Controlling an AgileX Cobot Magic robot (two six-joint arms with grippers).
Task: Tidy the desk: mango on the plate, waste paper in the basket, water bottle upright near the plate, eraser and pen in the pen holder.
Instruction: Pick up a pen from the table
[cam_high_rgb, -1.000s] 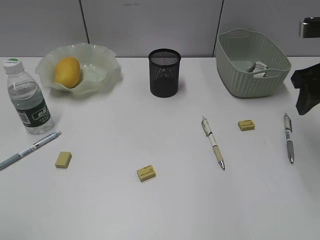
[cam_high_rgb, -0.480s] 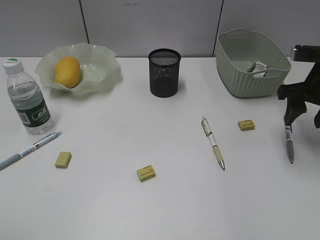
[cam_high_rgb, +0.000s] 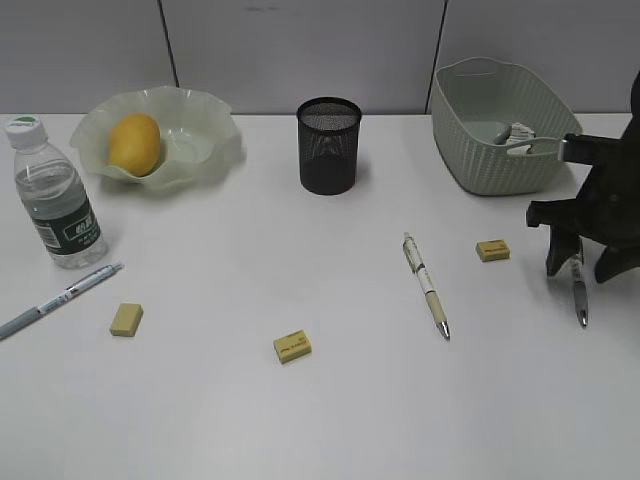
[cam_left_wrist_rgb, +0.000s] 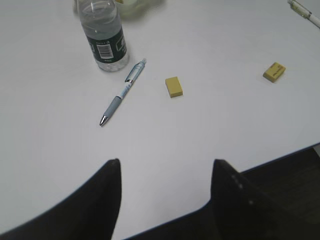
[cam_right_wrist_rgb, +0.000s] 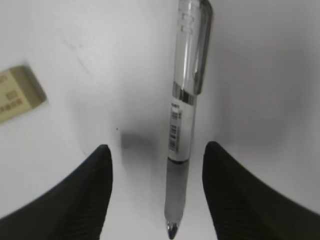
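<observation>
With the mango (cam_high_rgb: 134, 143) in the plate (cam_high_rgb: 205, 110) at the far left corner, the waste paper (cam_high_rgb: 519, 133) in the basket (cam_high_rgb: 500, 165) at the far right corner and the water bottle (cam_high_rgb: 52, 195) upright by the left edge, three steps appear complete. Three pens and three erasers lie outside the pen holder (cam_high_rgb: 329, 146). Right gripper (cam_right_wrist_rgb: 157, 187), spread, straddles the grey pen (cam_right_wrist_rgb: 184, 115) near the right edge; left gripper (cam_left_wrist_rgb: 165, 197) spread, idle.

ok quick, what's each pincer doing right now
Left pincer: open, holding nothing.
Right pincer: open, straddling the grey pen, not gripping it.
</observation>
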